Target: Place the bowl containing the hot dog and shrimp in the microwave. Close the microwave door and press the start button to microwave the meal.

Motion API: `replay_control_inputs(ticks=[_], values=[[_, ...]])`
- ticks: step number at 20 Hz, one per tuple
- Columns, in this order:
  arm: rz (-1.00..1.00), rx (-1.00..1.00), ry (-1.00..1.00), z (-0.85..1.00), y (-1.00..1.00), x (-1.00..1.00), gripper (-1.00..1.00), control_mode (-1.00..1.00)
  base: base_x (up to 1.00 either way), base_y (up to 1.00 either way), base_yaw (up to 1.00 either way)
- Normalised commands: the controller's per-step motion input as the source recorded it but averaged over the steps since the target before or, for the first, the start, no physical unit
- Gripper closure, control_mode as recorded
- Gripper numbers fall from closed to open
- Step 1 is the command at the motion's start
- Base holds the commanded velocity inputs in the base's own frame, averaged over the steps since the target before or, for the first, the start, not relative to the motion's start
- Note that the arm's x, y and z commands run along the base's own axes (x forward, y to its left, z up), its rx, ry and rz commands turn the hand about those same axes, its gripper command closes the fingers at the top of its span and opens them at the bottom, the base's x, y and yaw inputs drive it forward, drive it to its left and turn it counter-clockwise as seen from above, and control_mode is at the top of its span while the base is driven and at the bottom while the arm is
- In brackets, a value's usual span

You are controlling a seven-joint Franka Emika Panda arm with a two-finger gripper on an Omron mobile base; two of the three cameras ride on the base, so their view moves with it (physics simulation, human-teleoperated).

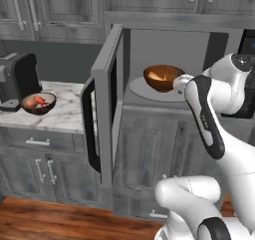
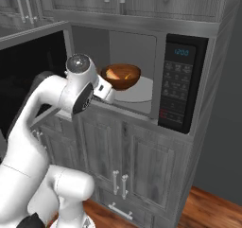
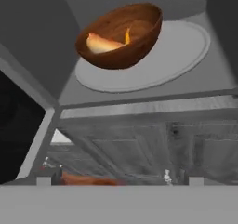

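- The dark bowl [image 1: 38, 103] with red food is sitting on the marble counter [image 1: 67, 112] at far left, beside the black coffee machine [image 1: 17, 79], well apart from the work.
- The microwave door [image 1: 105, 104] is standing wide open, swung out to the left, its handle [image 1: 88, 127] facing the room; it is looking stiff and broad, and pushing on the free edge or the bar seems the sensible hold for closing.
- The bowl [image 2: 121, 76] is resting inside the microwave [image 2: 142, 75] cavity, on the grey turntable [image 3: 181, 51].
- It is tilting in the hand view, with the hot dog [image 3: 104, 43] and the shrimp [image 3: 127, 36] lying against the lower side of the lining.
- It is looking rigid, glossy and likely slippery, probably light; the near rim seems the place to hold, and keeping it level matters since the food is loose.
- The gripper [image 1: 178, 83] is open and clear of the bowl's rim.
- The keypad panel [image 2: 178, 85] is sitting at the right, with grey cabinets [image 2: 132, 156] below and a wooden floor [image 1: 50, 219].
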Motion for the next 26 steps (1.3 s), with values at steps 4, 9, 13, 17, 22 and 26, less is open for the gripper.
replay_control_inputs(ticks=[4,9,13,17,22,26], values=[[0.43,-0.59,-0.01,0.27,0.46,-1.00,-1.00,-1.00,0.00,0.00,0.00],[0.40,-0.52,-0.08,0.10,0.30,-1.00,-1.00,-1.00,0.00,0.00,0.00],[0.33,-0.39,-0.16,0.06,0.12,-1.00,-1.00,-1.00,0.00,0.00,0.00],[0.21,-0.33,-0.17,0.27,0.23,-0.82,-1.00,-1.00,0.00,0.00,0.00],[0.10,-0.27,-0.04,0.59,0.50,-0.15,-1.00,-1.00,0.00,0.00,0.00],[0.08,-0.27,-0.02,0.42,0.71,-0.10,-1.00,-1.00,0.00,0.00,0.00]])
